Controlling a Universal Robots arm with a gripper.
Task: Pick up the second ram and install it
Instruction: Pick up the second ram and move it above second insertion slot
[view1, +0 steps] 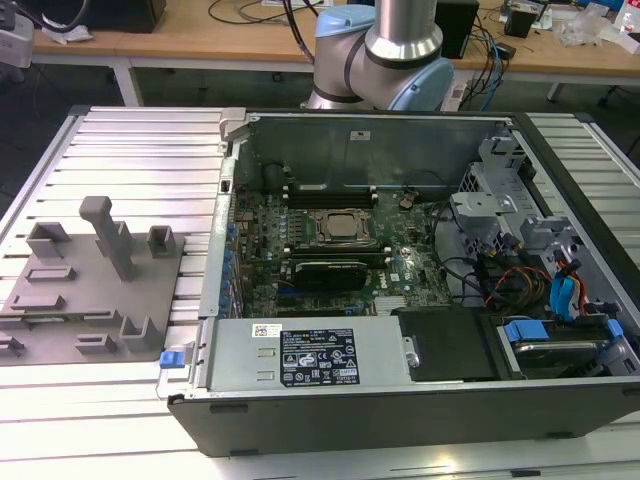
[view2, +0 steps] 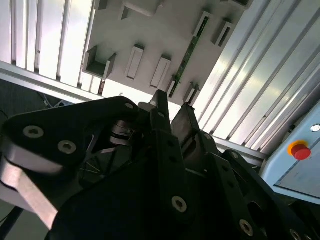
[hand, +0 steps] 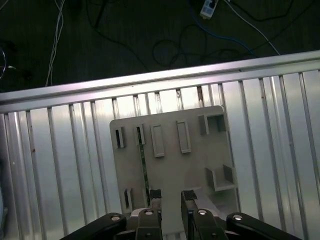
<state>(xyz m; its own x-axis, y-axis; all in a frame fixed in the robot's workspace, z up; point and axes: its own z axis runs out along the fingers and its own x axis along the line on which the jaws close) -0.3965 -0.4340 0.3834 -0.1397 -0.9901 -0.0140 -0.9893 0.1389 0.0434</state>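
ram (hand: 142, 165) stands in fixture (hand: 200, 160) beneath parted tool (hand: 171, 196).

Lab: cable-strewn benches (view1: 200, 45), opened computer (view1: 400, 425)

The fixture plate (view1: 90, 300) is laid on the slatted table (view1: 130, 150), at the exterior view's left of the open computer case (view1: 400, 425). The second ram (view2: 187, 57) is seated on edge in that plate's slots. The arm's base (view1: 385, 55) is set behind the case.
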